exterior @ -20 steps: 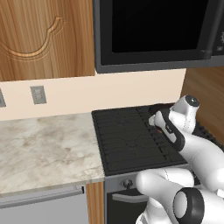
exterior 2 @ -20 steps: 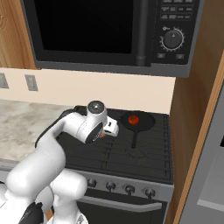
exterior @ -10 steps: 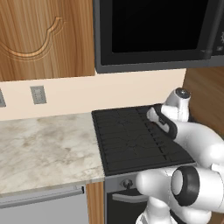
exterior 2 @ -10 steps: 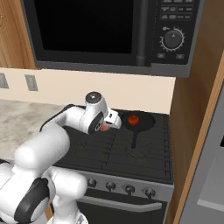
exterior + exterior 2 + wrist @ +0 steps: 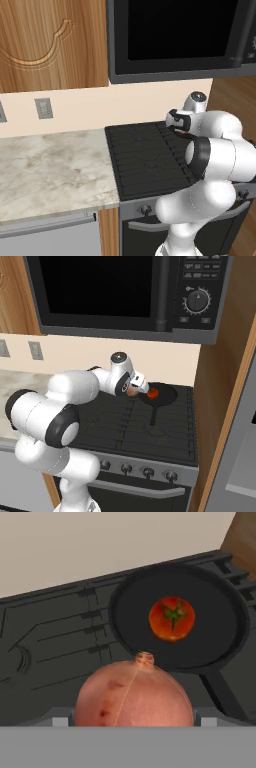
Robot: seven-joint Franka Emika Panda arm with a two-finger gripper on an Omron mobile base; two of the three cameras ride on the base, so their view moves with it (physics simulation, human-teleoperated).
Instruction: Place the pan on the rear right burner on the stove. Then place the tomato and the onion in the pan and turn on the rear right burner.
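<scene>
Pan (image 5: 180, 619) with tomato (image 5: 172, 618) sits on stove (image 5: 145, 155); hand (image 5: 133, 390) clamps onion (image 5: 134, 695).

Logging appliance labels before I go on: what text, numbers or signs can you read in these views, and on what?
No text can be read in any view.
Microwave control panel: buttons and a dial with markings, too small and blurred to read.
Stove knobs: no legible marks.
Pan, tomato, onion: no lettering.
</scene>
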